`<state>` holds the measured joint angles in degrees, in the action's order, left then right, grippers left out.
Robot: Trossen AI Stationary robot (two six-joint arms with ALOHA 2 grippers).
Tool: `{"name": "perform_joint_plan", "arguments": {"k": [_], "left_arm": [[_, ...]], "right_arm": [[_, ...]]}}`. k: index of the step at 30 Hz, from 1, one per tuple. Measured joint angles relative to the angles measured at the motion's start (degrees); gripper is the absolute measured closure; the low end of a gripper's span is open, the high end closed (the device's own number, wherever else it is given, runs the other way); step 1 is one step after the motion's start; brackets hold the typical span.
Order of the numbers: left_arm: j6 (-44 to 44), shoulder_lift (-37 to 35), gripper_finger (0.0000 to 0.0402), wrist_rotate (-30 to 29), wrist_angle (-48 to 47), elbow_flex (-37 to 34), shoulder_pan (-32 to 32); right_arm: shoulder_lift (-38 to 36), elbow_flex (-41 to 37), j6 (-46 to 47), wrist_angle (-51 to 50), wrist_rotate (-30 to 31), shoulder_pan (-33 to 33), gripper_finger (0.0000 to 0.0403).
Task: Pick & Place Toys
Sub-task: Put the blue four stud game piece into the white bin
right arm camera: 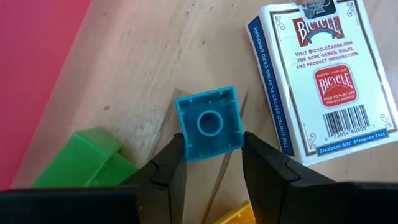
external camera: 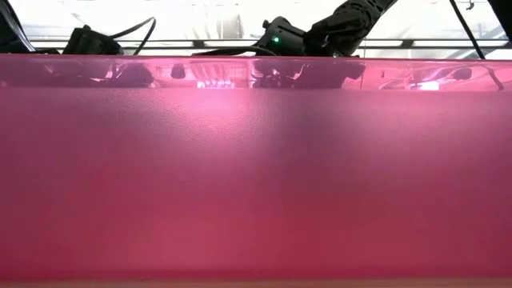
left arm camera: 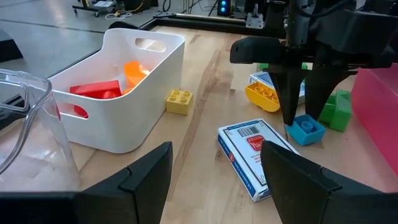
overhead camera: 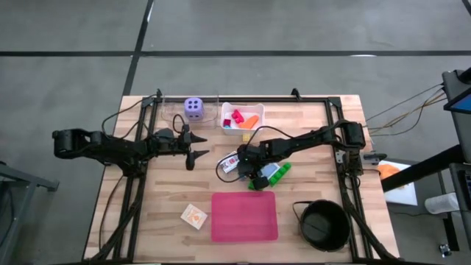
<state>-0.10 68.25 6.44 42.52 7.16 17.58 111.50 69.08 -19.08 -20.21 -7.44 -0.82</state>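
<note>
On the near part of the wooden counter [overhead camera: 309, 147] lie a small white-and-orange card [overhead camera: 194, 216], the large pink rectangular tray [overhead camera: 244, 216] and a round black pot [overhead camera: 324, 224]; the card is not yet put away.

At mid-counter the right gripper [right arm camera: 211, 155] slants down over a small teal square plastic block [right arm camera: 208, 124], its jaws set against two opposite sides of it with the block still sitting on the wood, so I judge the grasp only just made and the lift still to come. Just beside it wait a green plastic block [right arm camera: 93, 158], a yellow studded block [left arm camera: 261, 93], a smaller yellow brick [left arm camera: 178, 101] and a boxed deck of cards [right arm camera: 320, 78].

The left gripper [left arm camera: 214, 177] hovers left of centre, jaws spread and empty.

Farther back, the white plastic tub [overhead camera: 259, 110] already holds red and orange pieces [overhead camera: 243, 118]; the purple die with dark dots [overhead camera: 193, 108] sits left of it, in a clear container. Roughly half remains.
</note>
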Motion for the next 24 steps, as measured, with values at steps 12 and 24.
{"name": "perform_joint_plan", "arguments": {"k": [12,24], "left_arm": [[0.0,0.0,0.0156,0.0,0.0,0.0,0.0],[0.0,0.0,0.0156,0.0,-0.2,0.0,0.0]], "right_arm": [[-3.6,0.0,-0.9,0.1,0.4,-0.2,0.0283],[-7.4,-8.7,3.8,36.8,-18.6,-4.6,0.0283]]}}
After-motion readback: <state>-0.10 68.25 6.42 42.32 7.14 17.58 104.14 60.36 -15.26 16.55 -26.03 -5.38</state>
